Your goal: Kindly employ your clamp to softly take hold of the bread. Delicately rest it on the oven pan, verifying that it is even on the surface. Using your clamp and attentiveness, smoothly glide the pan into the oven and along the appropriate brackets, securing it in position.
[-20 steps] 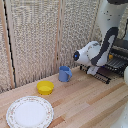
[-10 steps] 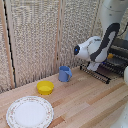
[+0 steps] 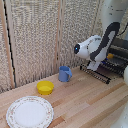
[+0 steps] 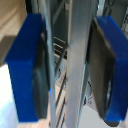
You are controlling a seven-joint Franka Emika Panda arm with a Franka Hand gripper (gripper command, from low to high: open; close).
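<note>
Blue-padded hand (image 4: pixel 67 65) pinching the oven pan (image 3: pixel 100 73) edge | oven (image 3: pixel 119 57) beside | wooden table (image 3: pixel 85 102) below

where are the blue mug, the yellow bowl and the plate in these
blue mug (image 3: pixel 64 74): exterior view, on its side wall.
yellow bowl (image 3: pixel 45 88): exterior view, on its rim.
plate (image 3: pixel 15 120): exterior view, on its patterned rim nearest the camera.

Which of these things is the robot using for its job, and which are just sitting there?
For the job: the clamp, with a finger on each side of a metal bar of the oven pan; the oven; a small orange bit, probably the bread.

Just lying about: the blue mug, the yellow bowl, the plate.
</note>
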